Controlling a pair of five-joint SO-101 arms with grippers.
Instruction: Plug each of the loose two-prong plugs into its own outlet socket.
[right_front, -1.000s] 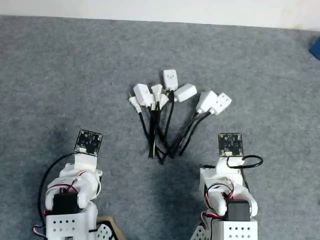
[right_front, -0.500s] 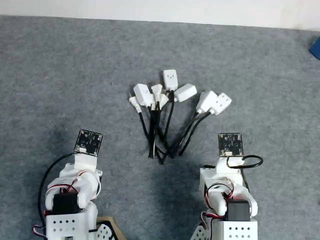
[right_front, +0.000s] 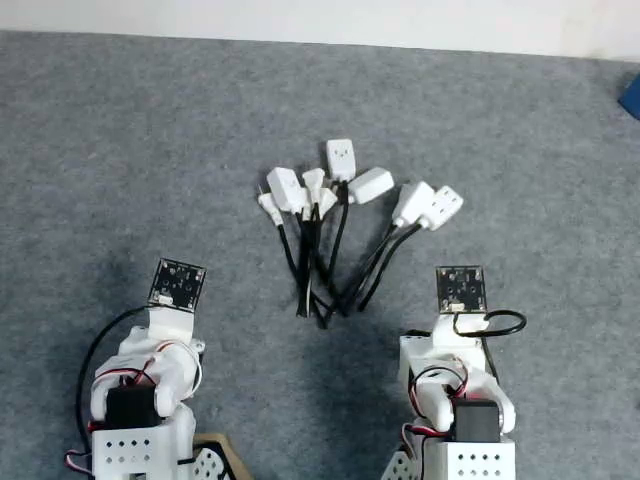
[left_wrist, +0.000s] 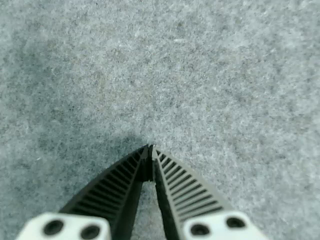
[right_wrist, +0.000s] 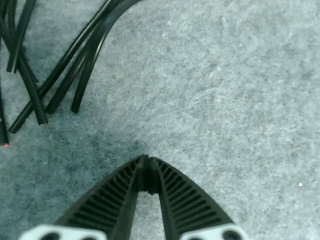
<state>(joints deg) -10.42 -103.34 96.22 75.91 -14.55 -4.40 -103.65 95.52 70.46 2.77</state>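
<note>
Plugs (right_front: 268, 205), sockets (right_front: 341, 158) — bunched mid-surface (right_front: 130, 130), cords (right_front: 302, 280) trailing back; grey surface spreads round them on every side. Left jaws clenched, empty. Right jaws clenched, empty — cord ends near.

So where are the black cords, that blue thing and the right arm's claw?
black cords (right_front: 303, 270): high view, middle of the straight cord.
blue thing (right_front: 632, 97): high view, its corner at the edge.
right gripper (right_wrist: 148, 160): right wrist view, between its closed fingertips.

Blue object (right_front: 633, 96), cords (right_wrist: 85, 50) cut by picture edge; prongs on plugs (right_front: 268, 207) too small to tell.
</note>
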